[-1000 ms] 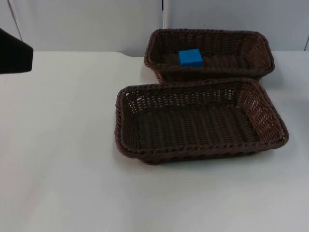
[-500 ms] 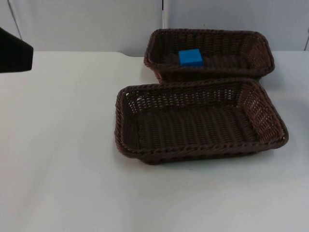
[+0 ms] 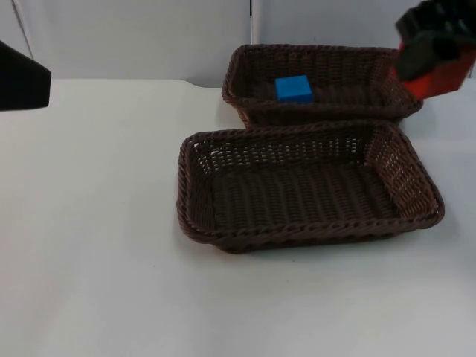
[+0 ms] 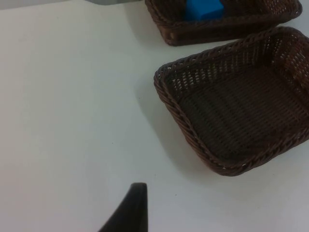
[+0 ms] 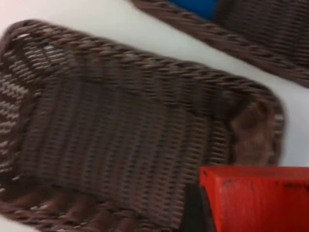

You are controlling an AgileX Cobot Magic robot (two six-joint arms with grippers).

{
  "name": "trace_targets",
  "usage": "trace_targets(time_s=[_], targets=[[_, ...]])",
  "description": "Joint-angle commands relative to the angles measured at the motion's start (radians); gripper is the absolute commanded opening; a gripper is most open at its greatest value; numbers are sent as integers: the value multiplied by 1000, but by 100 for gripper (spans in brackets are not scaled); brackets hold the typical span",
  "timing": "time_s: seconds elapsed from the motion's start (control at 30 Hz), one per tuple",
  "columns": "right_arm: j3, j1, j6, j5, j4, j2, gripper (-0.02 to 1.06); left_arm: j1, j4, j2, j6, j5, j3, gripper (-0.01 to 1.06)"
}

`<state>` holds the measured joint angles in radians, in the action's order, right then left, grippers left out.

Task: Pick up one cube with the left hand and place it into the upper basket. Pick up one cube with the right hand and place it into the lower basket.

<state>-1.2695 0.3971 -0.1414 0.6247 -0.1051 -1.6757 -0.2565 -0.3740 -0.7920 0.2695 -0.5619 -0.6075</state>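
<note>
**Two baskets, one cube in, one cube carried**

Two brown wicker baskets sit on the white bench (image 3: 97, 245), one behind the other and almost touching along their long sides. Going left to right in the top view: the left arm waits at about 9 o'clock, a black shape at the frame edge. Its left tool (image 4: 126, 211) appears in the left wrist view as a single dark fingertip above bare bench, apart from both baskets; whether it is wide or narrow I cannot tell.

Toward the centre lies the lower basket (image 3: 195, 195), nearer the camera, with nothing inside it. Behind it, at about 12 o'clock, stands the upper basket (image 3: 239, 74), and a blue cube (image 3: 294, 88) rests on its floor near the left end. The left wrist view shows the same blue cube (image 4: 203, 8) inside the upper basket (image 4: 169, 29), with the lower basket (image 4: 174, 104) beside it.

At about 2 o'clock the right tool (image 3: 425, 53) hangs over the right end of the upper basket, clamped on a red cube (image 3: 445, 76). In the right wrist view the red cube (image 5: 260, 198) sits between the fingers, above the lower basket (image 5: 145, 63).
</note>
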Motion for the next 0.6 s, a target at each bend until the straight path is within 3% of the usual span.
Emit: trace_targets(time_s=[0.0,0.2,0.57], targets=[[-3,38,-10,-1,-2,17,0,1,6,7,-6,14,4,105],[-3,103,-27,-19,-2,17,0,1,6,7,-6,14,4,105],[-3,104,-37,-69,-2,-1,0,1,6,7,-6,10,4,105]])
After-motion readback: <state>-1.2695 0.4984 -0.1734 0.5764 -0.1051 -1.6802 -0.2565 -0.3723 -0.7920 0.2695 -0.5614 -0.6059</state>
